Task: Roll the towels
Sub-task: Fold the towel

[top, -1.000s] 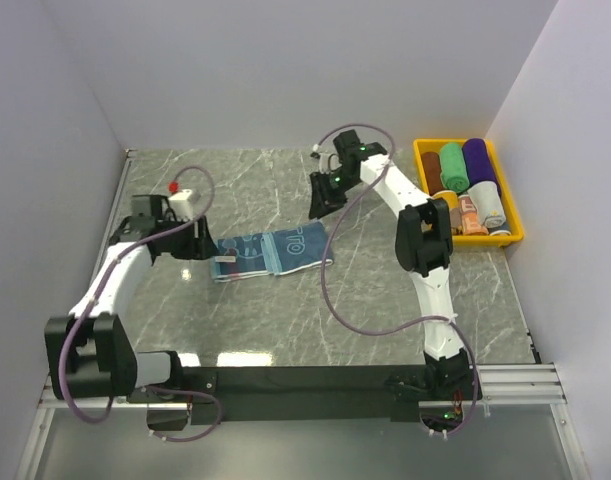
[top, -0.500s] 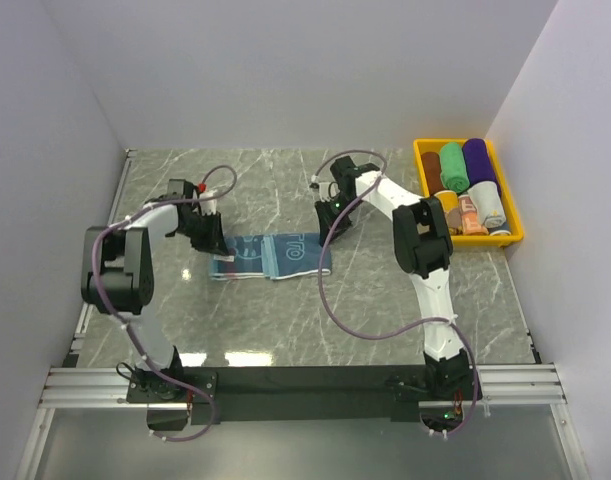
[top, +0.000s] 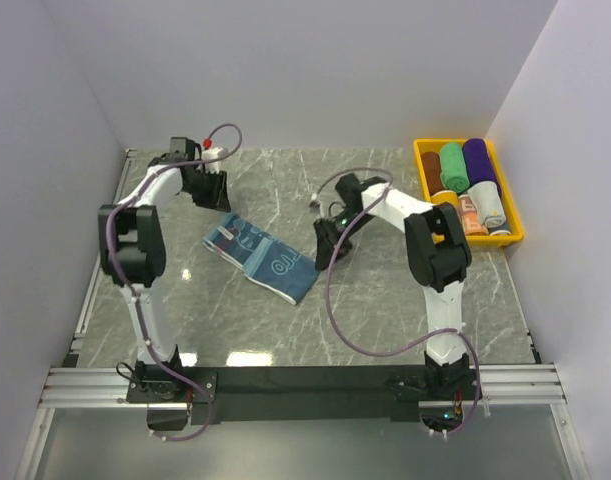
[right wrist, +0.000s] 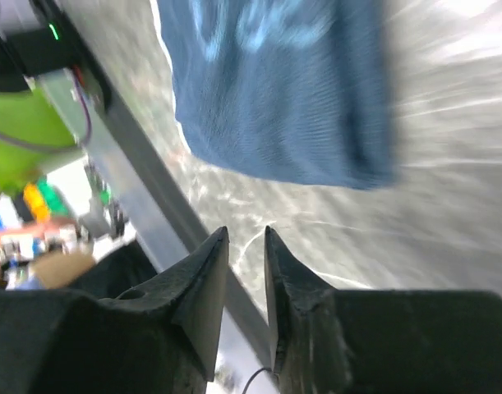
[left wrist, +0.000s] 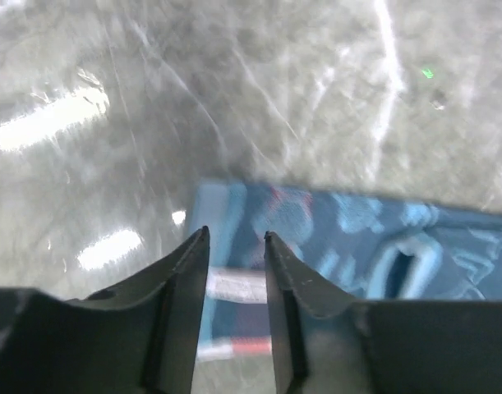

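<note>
A blue towel with white print [top: 260,258] lies flat and slanted on the marble table, one end toward the back left. It also shows in the left wrist view [left wrist: 357,238] and the right wrist view [right wrist: 283,98]. My left gripper [top: 210,192] [left wrist: 234,236] is above the table behind the towel's far end, apart from it. Its jaws stand nearly together with a thin gap and hold nothing. My right gripper [top: 327,252] [right wrist: 245,231] is just right of the towel's near end, jaws also nearly together and empty.
A yellow bin [top: 515,238] at the back right holds rolled towels: green [top: 451,165], purple [top: 477,160], brown [top: 431,170], grey-white [top: 488,205] and others. White walls close in the table on three sides. The metal rail [top: 305,380] runs along the near edge.
Both grippers have come off the towel's ends. The towel has turned from level to slanted. The left gripper moved back, the right one forward.
</note>
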Controlling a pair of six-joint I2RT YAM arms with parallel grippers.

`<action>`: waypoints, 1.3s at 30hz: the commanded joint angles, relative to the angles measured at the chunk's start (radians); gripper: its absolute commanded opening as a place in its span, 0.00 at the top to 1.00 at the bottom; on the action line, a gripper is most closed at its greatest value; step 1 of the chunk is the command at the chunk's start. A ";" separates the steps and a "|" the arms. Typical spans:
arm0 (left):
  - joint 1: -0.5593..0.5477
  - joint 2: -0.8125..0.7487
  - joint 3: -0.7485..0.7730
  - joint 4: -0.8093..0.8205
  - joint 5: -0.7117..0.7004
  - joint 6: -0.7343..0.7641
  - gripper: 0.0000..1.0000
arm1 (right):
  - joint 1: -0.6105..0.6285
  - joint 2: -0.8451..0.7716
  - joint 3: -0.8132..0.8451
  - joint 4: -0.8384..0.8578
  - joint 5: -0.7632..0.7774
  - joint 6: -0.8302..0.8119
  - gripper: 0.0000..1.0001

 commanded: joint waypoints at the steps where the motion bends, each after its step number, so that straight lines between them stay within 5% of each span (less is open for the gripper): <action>1: 0.006 -0.206 -0.126 -0.032 0.034 0.019 0.59 | -0.099 -0.084 0.090 -0.003 0.013 -0.005 0.67; 6: 0.006 -0.355 -0.370 0.018 0.019 -0.037 0.58 | -0.073 -0.052 0.158 0.038 0.154 0.011 0.63; 12: 0.011 -0.346 -0.461 0.038 0.010 -0.067 0.56 | -0.012 0.032 0.239 0.040 0.239 -0.002 0.59; 21: 0.018 -0.258 -0.438 0.066 -0.021 -0.093 0.53 | 0.034 0.109 0.304 0.003 0.260 -0.048 0.55; 39: 0.022 -0.149 -0.352 0.055 -0.047 -0.074 0.55 | 0.045 0.075 0.136 0.075 0.193 -0.037 0.60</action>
